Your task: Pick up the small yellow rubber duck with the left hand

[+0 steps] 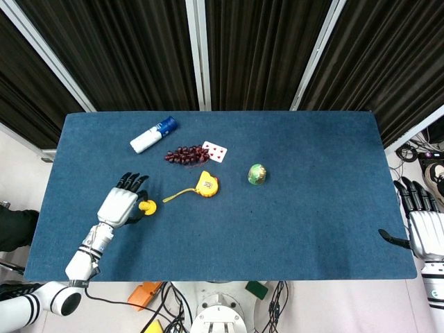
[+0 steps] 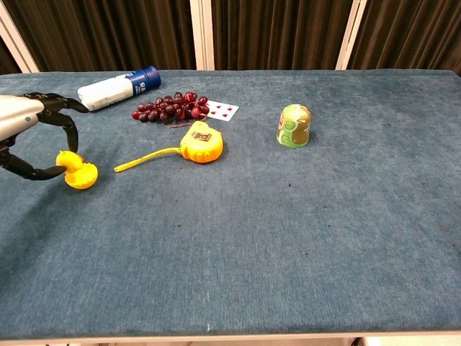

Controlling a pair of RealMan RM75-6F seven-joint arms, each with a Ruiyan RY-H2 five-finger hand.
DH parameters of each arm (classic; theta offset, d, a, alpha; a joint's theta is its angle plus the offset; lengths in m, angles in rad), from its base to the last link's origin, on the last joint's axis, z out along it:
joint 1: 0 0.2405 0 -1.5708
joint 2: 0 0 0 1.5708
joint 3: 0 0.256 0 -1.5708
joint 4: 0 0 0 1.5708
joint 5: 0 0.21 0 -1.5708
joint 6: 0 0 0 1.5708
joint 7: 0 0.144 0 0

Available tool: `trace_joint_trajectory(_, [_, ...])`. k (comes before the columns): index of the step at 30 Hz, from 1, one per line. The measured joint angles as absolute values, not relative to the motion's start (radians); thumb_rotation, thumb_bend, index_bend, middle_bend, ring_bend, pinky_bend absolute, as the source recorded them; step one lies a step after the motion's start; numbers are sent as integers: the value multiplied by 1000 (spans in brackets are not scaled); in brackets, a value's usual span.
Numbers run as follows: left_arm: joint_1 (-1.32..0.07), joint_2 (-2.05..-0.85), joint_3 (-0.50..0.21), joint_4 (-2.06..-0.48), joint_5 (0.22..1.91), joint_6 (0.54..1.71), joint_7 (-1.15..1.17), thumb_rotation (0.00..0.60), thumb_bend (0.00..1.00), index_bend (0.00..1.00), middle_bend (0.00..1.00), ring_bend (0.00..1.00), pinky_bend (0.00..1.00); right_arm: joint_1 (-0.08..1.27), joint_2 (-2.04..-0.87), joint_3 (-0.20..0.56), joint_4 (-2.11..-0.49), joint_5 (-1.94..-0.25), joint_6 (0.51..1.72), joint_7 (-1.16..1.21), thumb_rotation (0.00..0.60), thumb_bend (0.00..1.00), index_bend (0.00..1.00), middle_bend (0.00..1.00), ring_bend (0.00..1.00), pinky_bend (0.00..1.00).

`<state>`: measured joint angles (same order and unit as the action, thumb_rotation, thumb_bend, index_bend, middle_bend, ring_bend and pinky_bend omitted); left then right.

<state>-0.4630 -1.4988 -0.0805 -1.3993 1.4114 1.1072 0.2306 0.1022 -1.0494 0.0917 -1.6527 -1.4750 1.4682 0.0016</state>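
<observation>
The small yellow rubber duck (image 2: 78, 174) (image 1: 146, 207) is at the table's left side, left of the tape measure. My left hand (image 2: 32, 133) (image 1: 122, 205) reaches over it from the left and pinches it between the thumb and a curled fingertip. Whether the duck is clear of the cloth I cannot tell. My right hand (image 1: 424, 227) hangs off the table's right edge with its fingers spread, holding nothing; it does not show in the chest view.
A yellow tape measure (image 2: 201, 143) with its strap stretched out lies just right of the duck. Behind it are dark grapes (image 2: 168, 109), a playing card (image 2: 222, 110) and a white bottle with a blue cap (image 2: 118, 88). A green cup-shaped toy (image 2: 294, 125) stands mid-table.
</observation>
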Motion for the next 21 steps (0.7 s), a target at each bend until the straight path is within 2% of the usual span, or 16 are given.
trace_joint_trajectory(11, [-484,-1515,-78,-1391,1394,1086,255,600,372,488,75,0,31,101,-1054,92,-1646,-1469,1465,5,600,179,0,69,0,169])
trace_joint_trajectory(21, [-491,-1514,-69,-1400,1380,1078,273,600,361,330,49,0,31,100,-1056,93,-1642,-1467,1466,8,600,179,0,69,0,169])
